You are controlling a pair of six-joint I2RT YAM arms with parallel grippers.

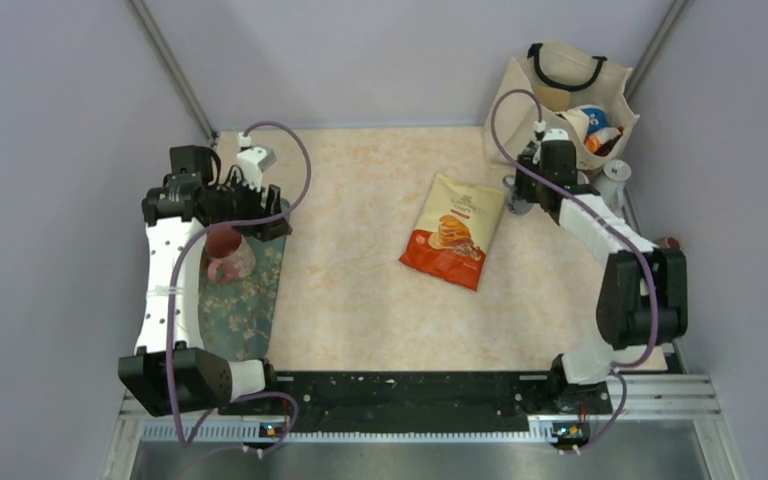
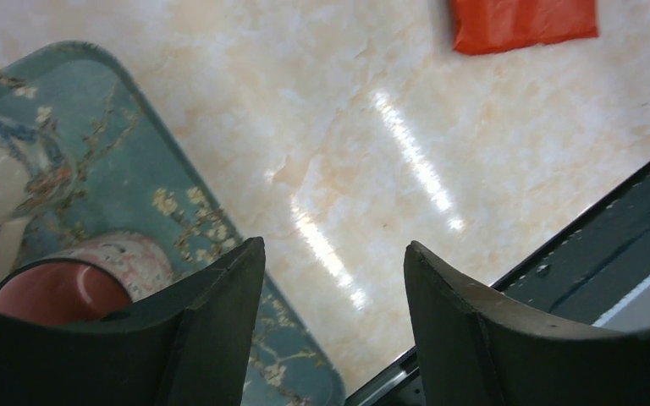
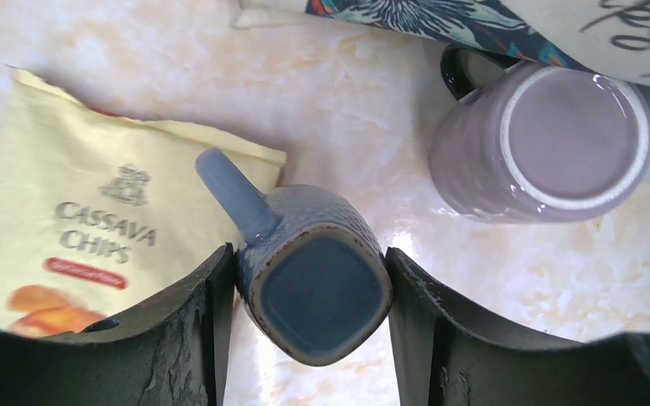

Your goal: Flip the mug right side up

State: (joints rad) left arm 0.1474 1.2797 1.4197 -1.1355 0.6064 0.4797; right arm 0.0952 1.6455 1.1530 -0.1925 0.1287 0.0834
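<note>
A blue dimpled mug (image 3: 317, 283) is upside down, its square base facing the right wrist camera and its handle (image 3: 228, 190) pointing toward the chips bag. My right gripper (image 3: 309, 251) is shut on it, both fingers pressed to its sides; in the top view that gripper (image 1: 518, 196) is at the far right by the tote bag. A lilac mug (image 3: 550, 144) stands upside down just beside it. My left gripper (image 2: 334, 254) is open and empty above the tray's edge (image 1: 272, 222). A pink floral mug (image 2: 76, 283) stands on the tray (image 2: 118, 169), mouth up.
A yellow and red cassava chips bag (image 1: 455, 232) lies mid-table, near the blue mug's handle side (image 3: 76, 228). A cream tote bag (image 1: 565, 95) with items stands at the back right corner. The teal floral tray (image 1: 245, 300) lies at the left. Walls enclose the table.
</note>
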